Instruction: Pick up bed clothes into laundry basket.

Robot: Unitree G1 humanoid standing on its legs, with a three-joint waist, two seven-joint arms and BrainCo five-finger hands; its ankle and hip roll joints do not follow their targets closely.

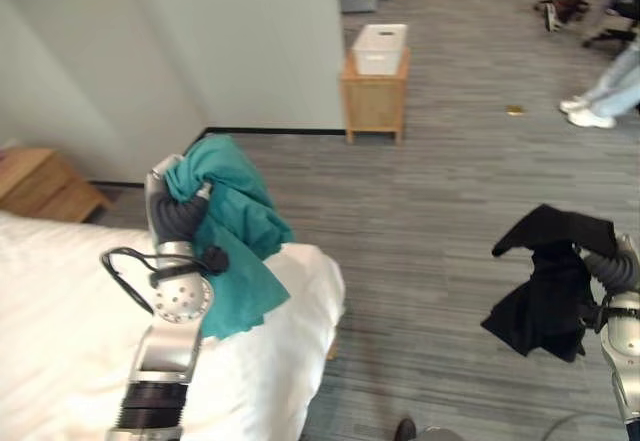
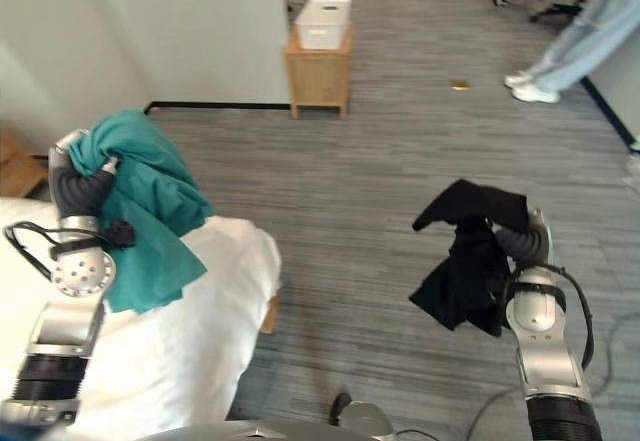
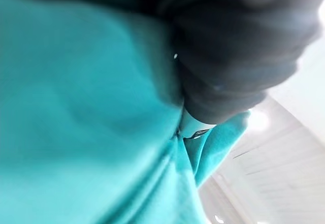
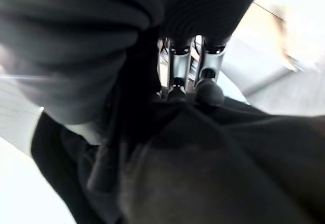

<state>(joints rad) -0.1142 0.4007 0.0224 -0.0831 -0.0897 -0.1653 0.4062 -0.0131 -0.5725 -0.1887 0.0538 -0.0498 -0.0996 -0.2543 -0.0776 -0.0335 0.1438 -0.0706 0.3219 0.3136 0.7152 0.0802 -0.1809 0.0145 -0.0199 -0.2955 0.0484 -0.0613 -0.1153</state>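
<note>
over the white bed (image 1: 60, 291), left hand (image 1: 180, 176) clutches a teal garment (image 1: 235, 226); right hand (image 4: 195, 79) grips a black garment (image 2: 465, 251) above the floor.

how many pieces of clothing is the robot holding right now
2: a teal garment bunched in the left hand above the white bed, and a black garment hanging from the right hand over the floor.

Even, soft room light. The white bed (image 1: 270, 361) glares at 7 o'clock. Wrist views blur badly; teal cloth (image 3: 76, 132) smears out of focus.
</note>
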